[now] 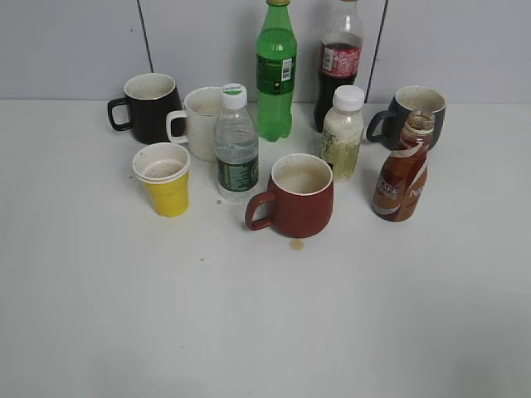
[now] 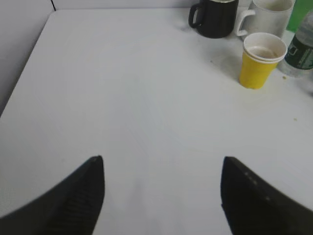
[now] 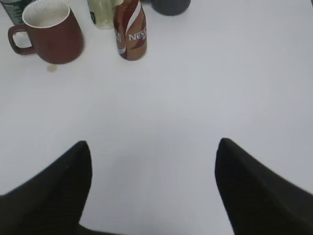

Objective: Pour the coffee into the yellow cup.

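The coffee bottle [image 1: 402, 176] is a curvy brown bottle with a brown-and-white label and no cap, standing upright at the right of the group; it also shows in the right wrist view [image 3: 130, 33]. The yellow cup [image 1: 164, 181] stands upright at the left of the group, white inside and stained; it also shows in the left wrist view [image 2: 260, 59]. My left gripper [image 2: 162, 164] is open and empty, well short of the cup. My right gripper [image 3: 152, 147] is open and empty, well short of the bottle. Neither gripper shows in the exterior view.
A red mug [image 1: 295, 197] stands in the middle, with a water bottle [image 1: 236, 146], a white mug [image 1: 199, 121] and a black mug [image 1: 149, 106] behind. A green bottle [image 1: 275, 73], a cola bottle [image 1: 338, 66], a small white-capped bottle [image 1: 343, 133] and a dark mug [image 1: 415, 112] stand by the back wall.
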`<state>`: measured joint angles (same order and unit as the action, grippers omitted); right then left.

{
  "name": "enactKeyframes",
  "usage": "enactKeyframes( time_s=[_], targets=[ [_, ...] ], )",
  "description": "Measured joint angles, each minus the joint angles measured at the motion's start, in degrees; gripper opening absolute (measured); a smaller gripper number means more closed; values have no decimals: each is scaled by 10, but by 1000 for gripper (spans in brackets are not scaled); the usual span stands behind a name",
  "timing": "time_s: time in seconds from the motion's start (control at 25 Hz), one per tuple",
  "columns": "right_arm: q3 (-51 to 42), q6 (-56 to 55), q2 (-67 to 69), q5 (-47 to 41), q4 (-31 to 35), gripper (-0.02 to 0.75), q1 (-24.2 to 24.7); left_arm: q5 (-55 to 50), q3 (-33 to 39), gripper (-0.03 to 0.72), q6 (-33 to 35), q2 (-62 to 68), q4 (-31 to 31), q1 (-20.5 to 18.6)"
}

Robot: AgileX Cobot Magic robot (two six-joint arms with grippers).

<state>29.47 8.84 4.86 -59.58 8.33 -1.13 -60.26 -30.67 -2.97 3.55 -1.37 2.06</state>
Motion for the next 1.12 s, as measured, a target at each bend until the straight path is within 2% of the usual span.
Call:
enactKeyframes(
  time_s=[0.24,1.12],
  targets=[
    [0,0,-51,0,2,587,0,0,0,563,0,-39,0,0],
    [0,0,-53,0,16,587,1,0,0,563,0,-40,0,0]
  ],
)
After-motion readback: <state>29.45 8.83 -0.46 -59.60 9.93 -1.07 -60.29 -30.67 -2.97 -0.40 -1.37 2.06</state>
